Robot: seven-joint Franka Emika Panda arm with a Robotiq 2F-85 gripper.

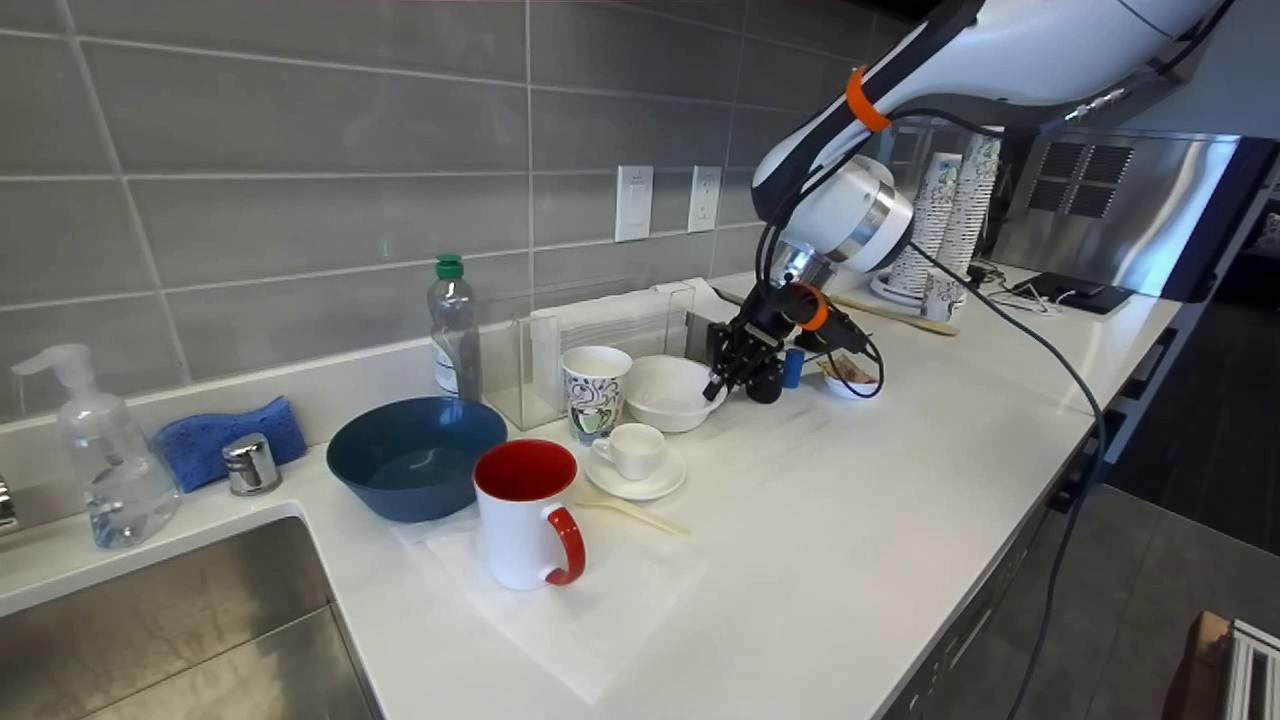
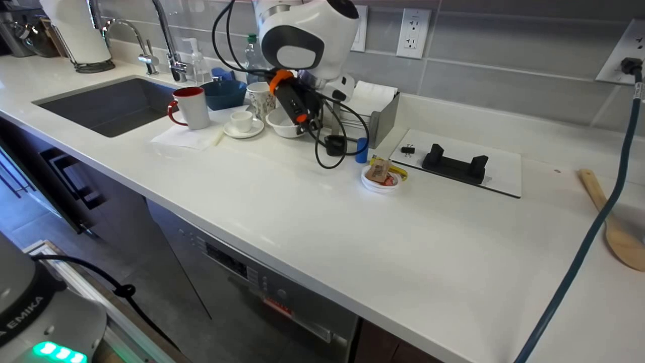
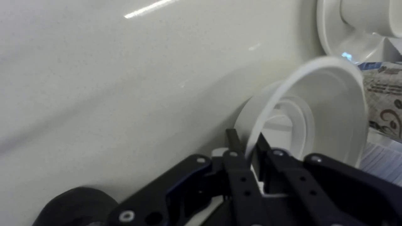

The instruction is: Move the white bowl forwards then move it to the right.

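The white bowl (image 1: 668,388) stands on the counter behind the small cup and saucer, beside the patterned paper cup. It also shows in an exterior view (image 2: 280,121), partly behind the arm, and large in the wrist view (image 3: 333,100). My gripper (image 3: 246,139) straddles the bowl's near wall, one finger outside and one inside, with the rim between them, not yet pinched. In the exterior views the gripper (image 1: 718,385) is at the bowl's edge, its fingertips partly hidden. I cannot tell whether the bowl's base touches the counter.
Close to the bowl are the paper cup (image 1: 592,400), the small cup (image 1: 635,452) on its saucer (image 1: 660,488), and a paper rack (image 2: 385,118). A red-and-white mug (image 1: 515,540) and blue bowl (image 1: 415,455) stand further along. A packet dish (image 2: 380,184) and blue cylinder (image 2: 362,151) are near the arm.
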